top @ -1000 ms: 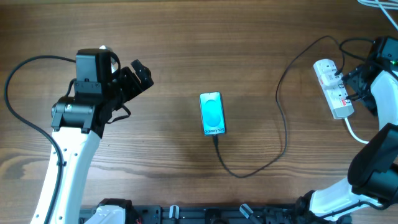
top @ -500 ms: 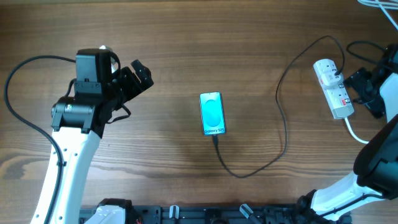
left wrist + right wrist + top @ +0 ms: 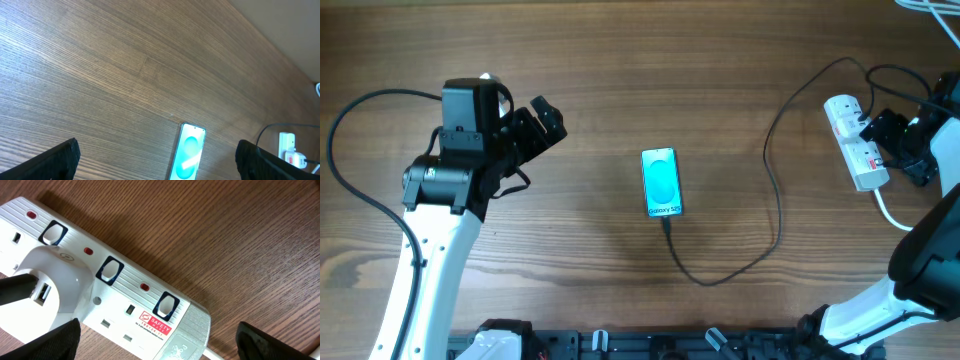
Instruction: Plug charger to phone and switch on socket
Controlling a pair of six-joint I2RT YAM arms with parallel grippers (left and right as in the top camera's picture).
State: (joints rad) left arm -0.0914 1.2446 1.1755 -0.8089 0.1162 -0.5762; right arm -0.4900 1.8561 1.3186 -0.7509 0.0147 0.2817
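Charger [image 3: 779,215] looking plugged into phone [image 3: 661,183]; right gripper [image 3: 877,143] hovering open-jawed at socket [image 3: 865,172], switching pending; left gripper [image 3: 548,122] idling open.

Left gripper [image 3: 551,121], right gripper [image 3: 890,146]: open

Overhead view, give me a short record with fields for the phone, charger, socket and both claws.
phone: lying flat, centre of view, screen lit teal
charger: black cable, one end at the phone's lower edge, looping right and up to the socket
socket: white strip, far right, white adapter plugged in; switch state unclear
left claw: open, empty, well left of the phone
right claw: open, empty, at the socket's right side
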